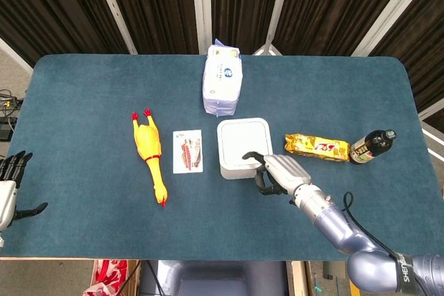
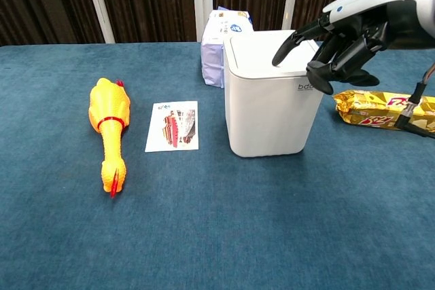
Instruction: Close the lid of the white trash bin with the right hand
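The white trash bin (image 1: pixel 244 148) (image 2: pixel 272 96) stands mid-table with its lid (image 2: pixel 264 37) lying flat on top. My right hand (image 1: pixel 275 174) (image 2: pixel 345 44) hovers at the bin's front right corner and holds nothing. Its fingers are apart and loosely bent, and one dark fingertip reaches toward the bin's upper front edge. Whether it touches the bin I cannot tell. My left hand (image 1: pixel 10 186) rests with spread fingers at the table's far left edge, seen only in the head view.
A yellow rubber chicken (image 1: pixel 150 153) (image 2: pixel 110 127) and a small card (image 1: pixel 188 150) (image 2: pixel 173 125) lie left of the bin. A tissue pack (image 1: pixel 222 80) (image 2: pixel 221 49) sits behind it. A gold snack packet (image 1: pixel 317 147) (image 2: pixel 384 110) and a dark bottle (image 1: pixel 371 146) lie to its right.
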Action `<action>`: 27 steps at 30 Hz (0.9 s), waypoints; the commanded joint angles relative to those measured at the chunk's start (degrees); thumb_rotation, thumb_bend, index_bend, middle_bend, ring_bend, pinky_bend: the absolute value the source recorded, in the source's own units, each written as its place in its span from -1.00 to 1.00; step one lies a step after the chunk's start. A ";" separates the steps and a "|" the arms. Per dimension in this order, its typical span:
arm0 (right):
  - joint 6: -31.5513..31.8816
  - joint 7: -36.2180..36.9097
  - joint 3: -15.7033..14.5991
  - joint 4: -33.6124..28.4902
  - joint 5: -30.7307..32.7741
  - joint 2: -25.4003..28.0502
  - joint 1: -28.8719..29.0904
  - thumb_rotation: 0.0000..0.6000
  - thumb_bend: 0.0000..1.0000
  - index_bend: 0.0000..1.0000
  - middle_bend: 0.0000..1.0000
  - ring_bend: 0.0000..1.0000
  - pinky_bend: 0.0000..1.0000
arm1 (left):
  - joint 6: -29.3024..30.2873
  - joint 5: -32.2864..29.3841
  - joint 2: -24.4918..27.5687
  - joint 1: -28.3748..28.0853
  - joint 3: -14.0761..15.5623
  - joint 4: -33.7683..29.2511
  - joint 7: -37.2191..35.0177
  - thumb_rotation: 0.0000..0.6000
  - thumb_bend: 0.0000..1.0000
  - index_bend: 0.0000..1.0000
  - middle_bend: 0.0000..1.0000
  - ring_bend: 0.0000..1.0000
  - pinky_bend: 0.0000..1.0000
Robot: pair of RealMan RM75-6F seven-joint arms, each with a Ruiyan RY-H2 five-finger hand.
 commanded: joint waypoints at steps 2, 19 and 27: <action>-0.19 -0.30 -0.77 0.20 0.18 -0.37 0.22 1.00 0.36 -0.55 0.37 0.65 0.59 | -0.02 0.01 0.04 -0.01 0.02 -0.02 -0.03 1.00 -1.00 -1.00 -1.00 -1.00 -1.00; 11.43 4.57 0.92 1.58 -13.46 5.58 -8.80 1.00 0.35 -0.71 0.11 0.31 0.30 | 1.04 0.43 0.08 0.42 0.01 0.24 -0.30 1.00 -1.00 -1.00 -1.00 -1.00 -1.00; 22.16 8.77 -11.01 13.14 -33.42 2.44 -26.13 1.00 -0.10 -1.00 -0.95 -0.93 -0.68 | 3.33 3.06 -0.35 1.08 0.73 1.10 1.08 1.00 -1.00 -1.00 -1.00 -1.00 -1.00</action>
